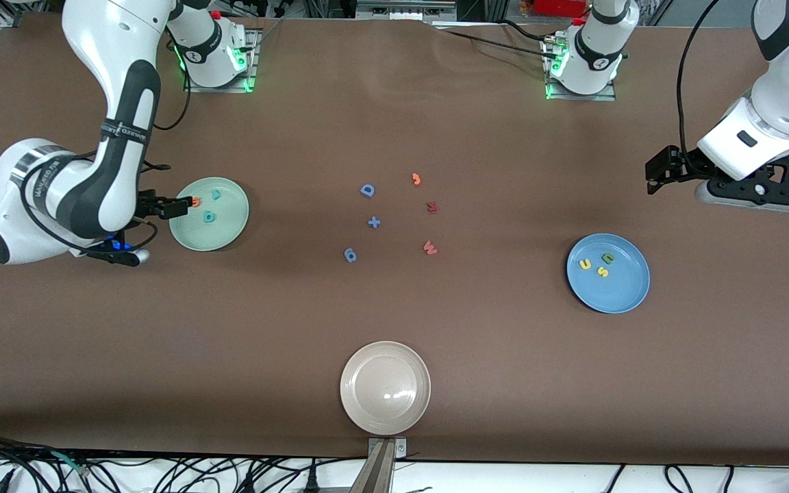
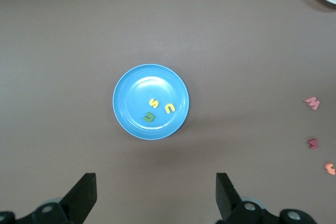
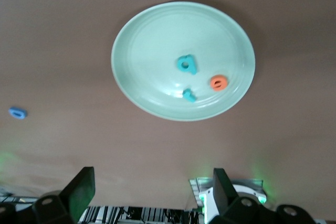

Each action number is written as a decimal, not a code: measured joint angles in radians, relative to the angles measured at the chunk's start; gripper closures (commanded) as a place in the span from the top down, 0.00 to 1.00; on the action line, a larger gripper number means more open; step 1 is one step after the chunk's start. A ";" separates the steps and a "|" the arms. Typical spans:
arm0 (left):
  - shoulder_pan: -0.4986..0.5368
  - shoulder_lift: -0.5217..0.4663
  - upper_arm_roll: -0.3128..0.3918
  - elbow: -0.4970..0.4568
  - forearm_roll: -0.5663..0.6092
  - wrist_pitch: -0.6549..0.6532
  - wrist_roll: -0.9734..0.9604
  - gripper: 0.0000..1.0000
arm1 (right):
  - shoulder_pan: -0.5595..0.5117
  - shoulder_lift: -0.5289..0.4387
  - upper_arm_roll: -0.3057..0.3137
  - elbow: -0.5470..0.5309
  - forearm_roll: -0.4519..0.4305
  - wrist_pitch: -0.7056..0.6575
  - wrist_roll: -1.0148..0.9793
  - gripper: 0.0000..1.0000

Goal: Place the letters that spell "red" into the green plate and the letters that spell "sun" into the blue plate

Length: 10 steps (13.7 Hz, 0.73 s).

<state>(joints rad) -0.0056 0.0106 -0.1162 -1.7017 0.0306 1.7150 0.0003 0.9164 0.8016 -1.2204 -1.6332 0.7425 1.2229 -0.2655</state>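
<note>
Brown table [image 1: 394,329] — "red" letters [image 3: 199,80] in green plate [image 1: 230,229], "sun" letters [image 2: 156,109] in blue plate [image 1: 624,291] — both grippers spread.

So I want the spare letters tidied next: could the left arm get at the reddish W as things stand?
Probably yes. The left claw hangs open and empty above the table by the blue plate, and the reddish W lies alone on bare table toward the middle, nothing stacked on it or between them. Whether it can stretch that far is uncertain.

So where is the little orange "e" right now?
The orange "e" lies in the green plate, beside the teal "d" and "r", toward the right arm's end.
</note>
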 measured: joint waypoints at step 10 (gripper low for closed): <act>0.000 0.000 0.001 0.000 0.000 0.000 0.000 1.00 | -0.365 -0.096 0.357 0.410 -0.084 -0.211 0.248 0.99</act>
<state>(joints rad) -0.0056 0.0106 -0.1154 -1.7017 0.0306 1.7150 0.0003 0.5513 0.7054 -0.8634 -1.2227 0.6587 1.0119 -0.0176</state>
